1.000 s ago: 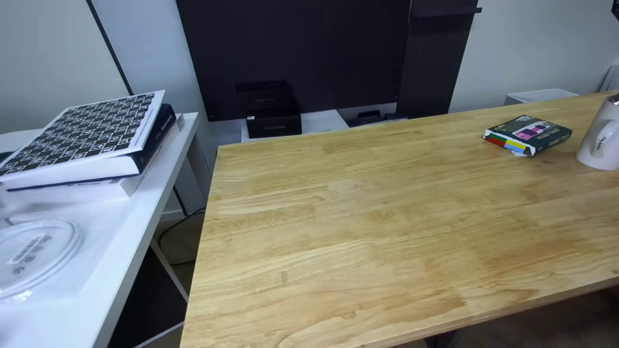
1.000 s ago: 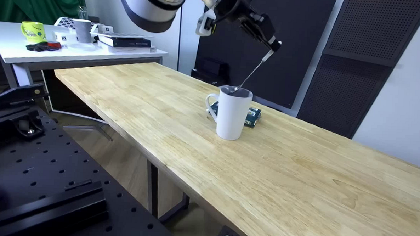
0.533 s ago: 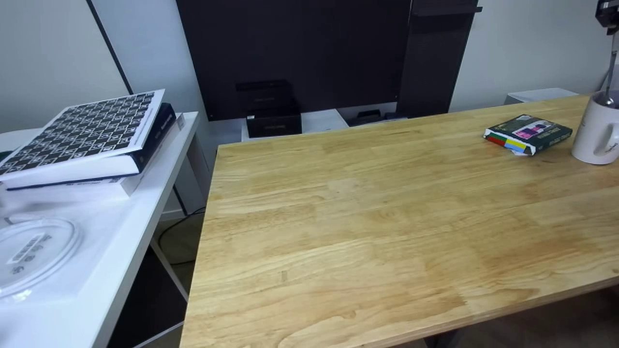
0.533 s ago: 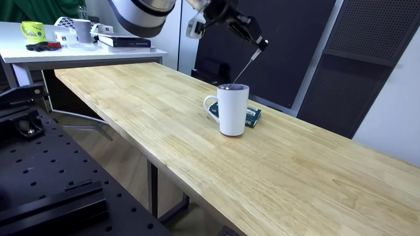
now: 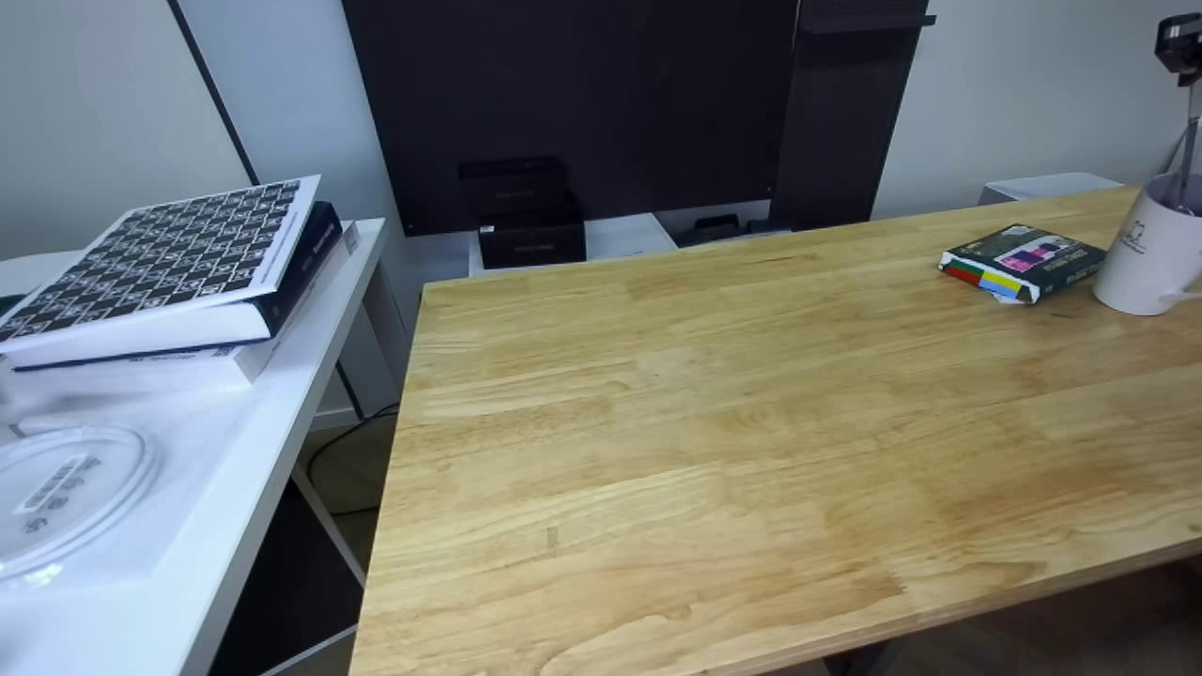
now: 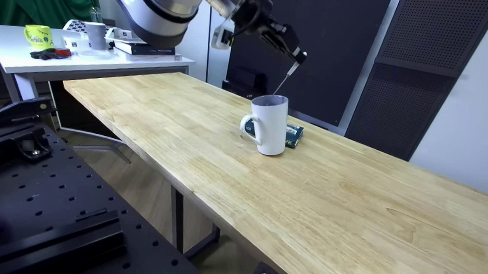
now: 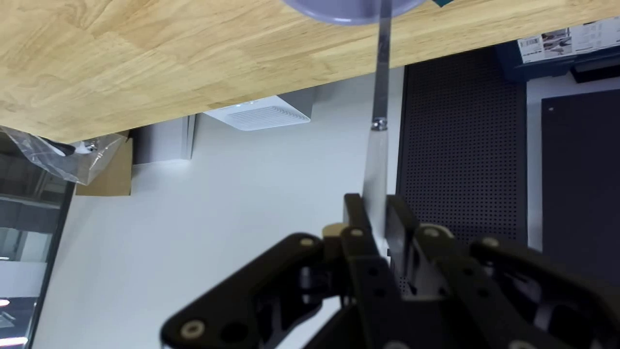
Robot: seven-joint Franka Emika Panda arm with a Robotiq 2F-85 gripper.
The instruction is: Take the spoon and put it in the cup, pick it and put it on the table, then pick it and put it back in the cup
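Slim silvery metal spoon with a whitish handle (image 7: pixel 380 106) is partway into the tall plain white mug (image 6: pixel 271 128). Bowl end is hidden inside; can't tell if it touches bottom or wall. Black two-finger gripper (image 7: pixel 377 206) is pinching the whitish handle, above the rim and clear of the mug. Not released.

Spoon leans, handle end high and past the mug's far side in an exterior view. Mug stands on the light-brown wooden plank table (image 6: pixel 348 207), roughly upright; slight tilt not ruled out. Flat dark-green box with coloured patches (image 5: pixel 1024 263) lies near the mug; can't tell if they touch.

Progress: job is in cup, out to table, back in cup. Spoon gripped in the mug fits the first drop-in, the pull-out or the final return. Pictures don't settle which, so not calling it.

What's left, per case:
- first drop-in: lower, let go, regrip, lay on table, pick up, put back
- pull-out: lift clear, lay on table, regrip, put back
- final return: lower, let go, back off

In all cases, spoon resting free in the mug isn't the state now. Likely risk: sideways pull on the handle drags the mug.
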